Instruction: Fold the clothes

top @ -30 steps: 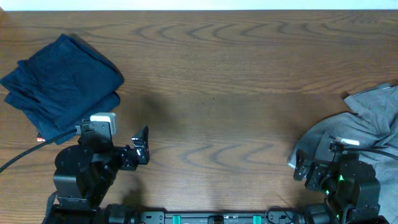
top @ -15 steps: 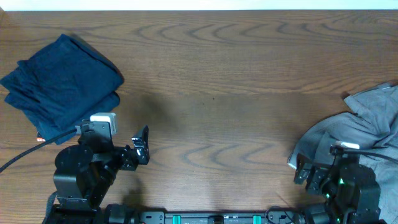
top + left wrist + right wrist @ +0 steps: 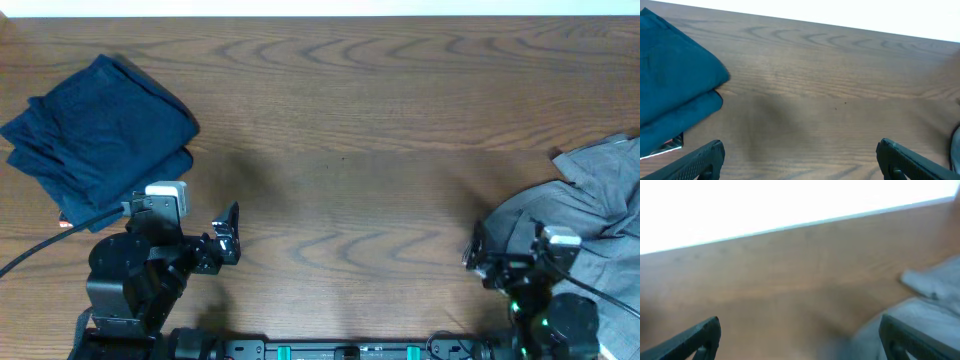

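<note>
starting at the near edge: finding the left hand (image 3: 228,234) held high beside its arm base, pointing toward the middle of the table (image 3: 340,120). seeing its fingers (image 3: 700,161) standing wide apart at both sides of the left wrist view, gripping nothing, with only bare wood lying between them. noting a black cable (image 3: 40,250) running off the left edge just beside that arm.

moving across to the near right: finding the right hand (image 3: 482,262) hanging well above the near left edge of a grey heap of cloth (image 3: 585,200). seeing its fingers (image 3: 695,340) spread wide in the blurred right wrist view, closing on nothing, with grey cloth lying just ahead and to the right.

going farther out: seeing the grey heap lying crumpled and unfolded, reaching the right edge of the table about halfway up.

ending at the far left corner: finding the folded navy shorts (image 3: 100,130) lying in a neat stack, turned on a diagonal, showing two layers along the edge in the left wrist view. spotting a small white tag (image 3: 671,144) peeking out under the stack's near corner. noting the stack lying near the left arm, apart from the left hand and well apart from the right hand.
</note>
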`<state>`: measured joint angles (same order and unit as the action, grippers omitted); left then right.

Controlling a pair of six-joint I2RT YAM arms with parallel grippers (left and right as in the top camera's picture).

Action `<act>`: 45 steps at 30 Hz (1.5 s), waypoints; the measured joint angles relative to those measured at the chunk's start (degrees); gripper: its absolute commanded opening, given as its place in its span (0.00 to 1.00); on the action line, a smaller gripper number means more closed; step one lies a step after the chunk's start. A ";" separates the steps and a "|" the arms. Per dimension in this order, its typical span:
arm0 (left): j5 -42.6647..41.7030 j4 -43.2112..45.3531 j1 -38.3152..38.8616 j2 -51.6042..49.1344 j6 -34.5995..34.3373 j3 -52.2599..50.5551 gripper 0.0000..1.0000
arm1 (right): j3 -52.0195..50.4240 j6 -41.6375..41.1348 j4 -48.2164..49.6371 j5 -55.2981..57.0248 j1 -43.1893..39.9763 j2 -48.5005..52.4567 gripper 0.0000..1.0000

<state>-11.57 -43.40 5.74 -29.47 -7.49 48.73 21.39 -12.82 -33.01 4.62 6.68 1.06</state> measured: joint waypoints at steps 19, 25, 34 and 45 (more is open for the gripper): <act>0.00 -0.02 0.00 0.00 0.00 -0.02 0.98 | -20.98 10.99 29.16 -2.29 -0.39 -0.35 0.99; -0.02 -0.02 0.00 0.00 0.00 -0.02 0.98 | -20.98 11.21 29.09 -3.52 -0.39 -0.37 0.99; 0.00 -0.02 0.00 0.00 0.00 -0.02 0.98 | -20.98 11.43 29.05 -3.78 -0.39 -0.37 0.99; -0.02 -0.02 0.00 0.00 0.00 -0.02 0.98 | -20.98 11.72 29.05 -3.78 -0.39 -0.37 0.99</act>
<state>-11.60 -43.42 5.74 -29.47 -7.49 48.71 0.40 -1.10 -3.97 0.84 6.28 0.69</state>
